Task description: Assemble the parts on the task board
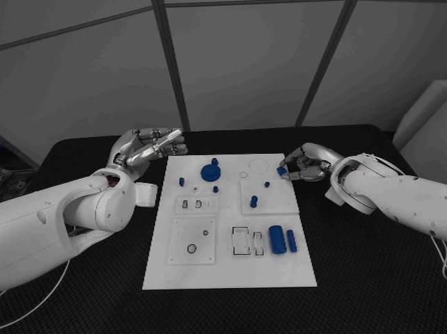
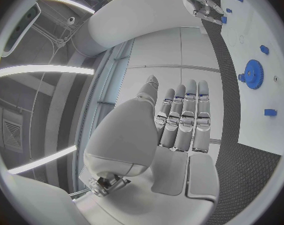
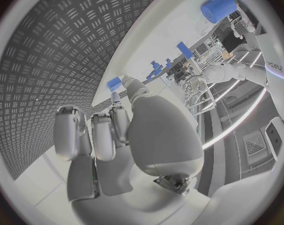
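Observation:
The white task board (image 1: 228, 275) lies in the middle of the black table. At its far right edge my right hand (image 1: 306, 164) pinches a small blue part (image 1: 282, 170) between thumb and fingertip; the same part (image 3: 114, 83) shows just inside the board's edge in the right wrist view. My left hand (image 1: 150, 149) hovers off the board's far left corner, fingers (image 2: 182, 120) straight and holding nothing. A blue gear (image 1: 210, 171) stands on the far part of the board, with small blue pegs (image 1: 253, 202) around it.
Two blue cylinders (image 1: 282, 239) lie on the board's right side beside rectangular slots (image 1: 246, 241). A round hole (image 1: 191, 248) sits at the near left. A pale panel (image 1: 434, 118) stands at the table's far right.

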